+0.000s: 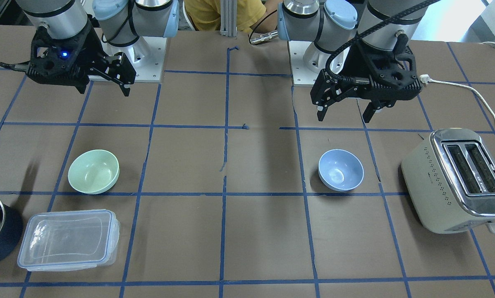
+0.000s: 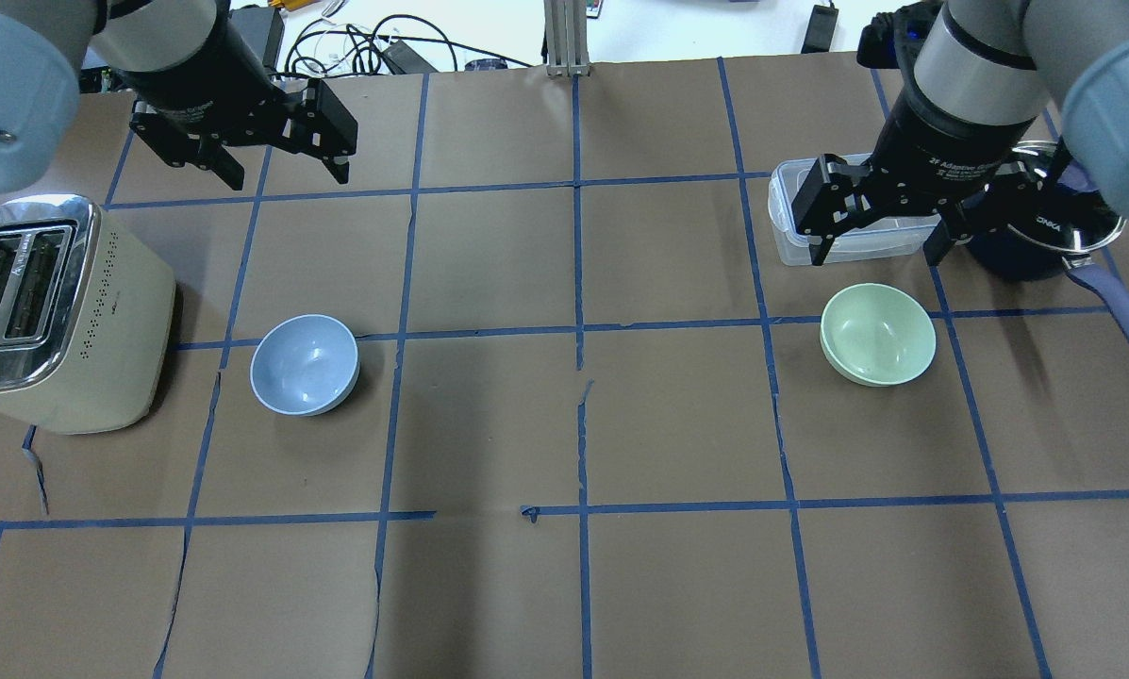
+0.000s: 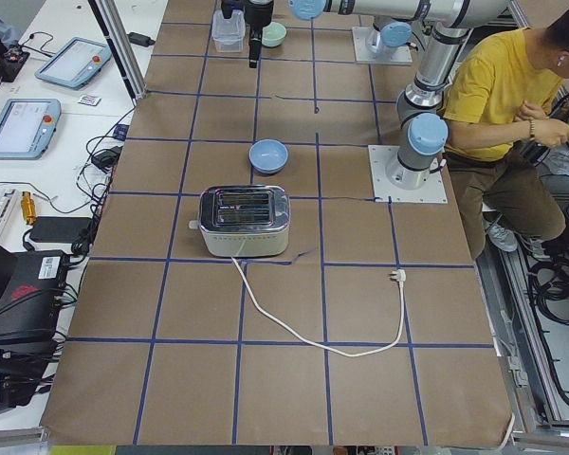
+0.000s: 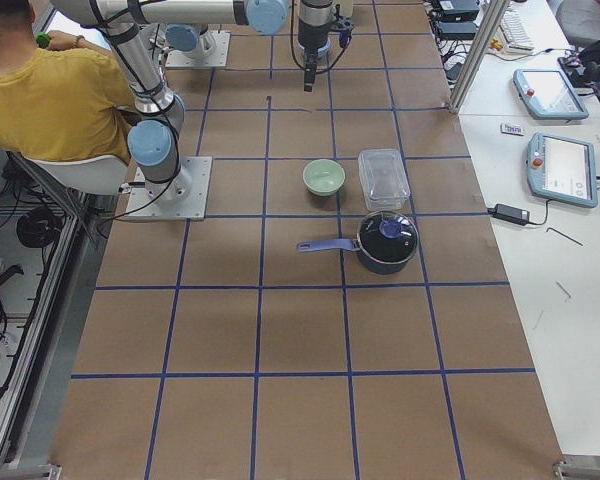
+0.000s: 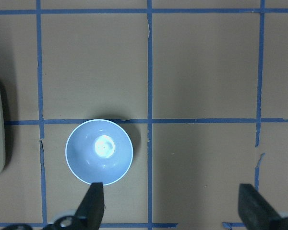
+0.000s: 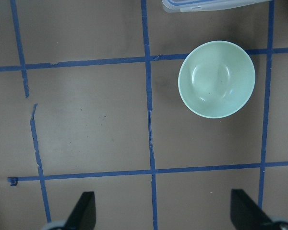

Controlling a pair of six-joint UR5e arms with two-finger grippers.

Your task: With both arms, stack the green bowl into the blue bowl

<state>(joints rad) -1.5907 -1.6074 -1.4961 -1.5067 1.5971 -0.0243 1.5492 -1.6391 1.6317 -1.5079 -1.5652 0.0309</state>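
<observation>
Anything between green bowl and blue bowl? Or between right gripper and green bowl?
Nothing visible. Only taped paper lies between the green bowl and blue bowl. The right gripper hangs open, with clear air to the green bowl; container and saucepan sit off the path.

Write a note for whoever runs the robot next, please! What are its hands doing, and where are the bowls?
Left gripper: open, empty, raised above the table.
Right gripper: open, empty, raised above the table.
Blue bowl: upright on the robot's left side, beside the toaster.
Green bowl: upright on the right side, near the clear container.
Done: nothing yet; the bowls sit far apart.
Left: pick up the green bowl and set it inside the blue bowl.
</observation>
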